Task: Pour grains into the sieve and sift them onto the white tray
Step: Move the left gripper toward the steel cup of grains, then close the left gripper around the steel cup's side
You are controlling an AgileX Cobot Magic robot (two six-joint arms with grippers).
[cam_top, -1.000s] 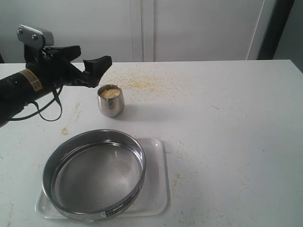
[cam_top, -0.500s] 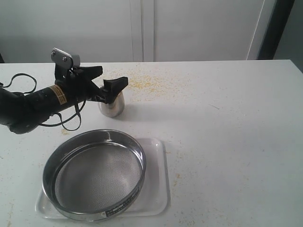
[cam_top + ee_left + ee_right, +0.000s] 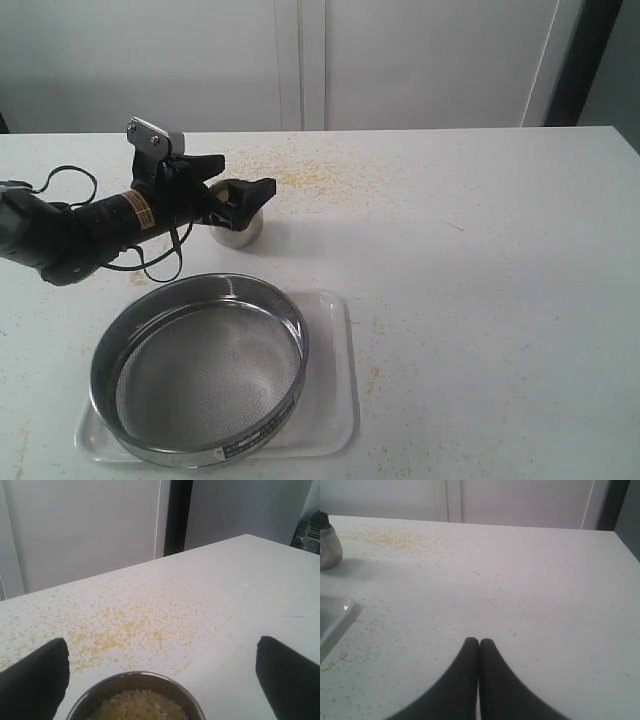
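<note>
The small steel cup (image 3: 238,226) stands on the table behind the sieve, and the grains (image 3: 136,708) fill it, yellow meal with pale bits. My left gripper (image 3: 240,178) is open, one finger on each side of the cup's rim without touching it; both black fingertips (image 3: 42,672) flank the cup (image 3: 134,690) in the left wrist view. The sieve (image 3: 198,366), wide and steel-rimmed, rests empty on the white tray (image 3: 334,400). My right gripper (image 3: 479,643) is shut on nothing, low over bare table, and out of sight in the exterior view.
Thin yellow crumbs (image 3: 310,175) lie strewn over the table behind the cup, with a few more right of the tray (image 3: 372,375). The right wrist view catches the cup (image 3: 328,547) and a tray corner (image 3: 334,614) off to one side.
My left arm has swung right and down from the table's left edge, bringing the open gripper around the cup. Cup, sieve and tray have stayed put.
</note>
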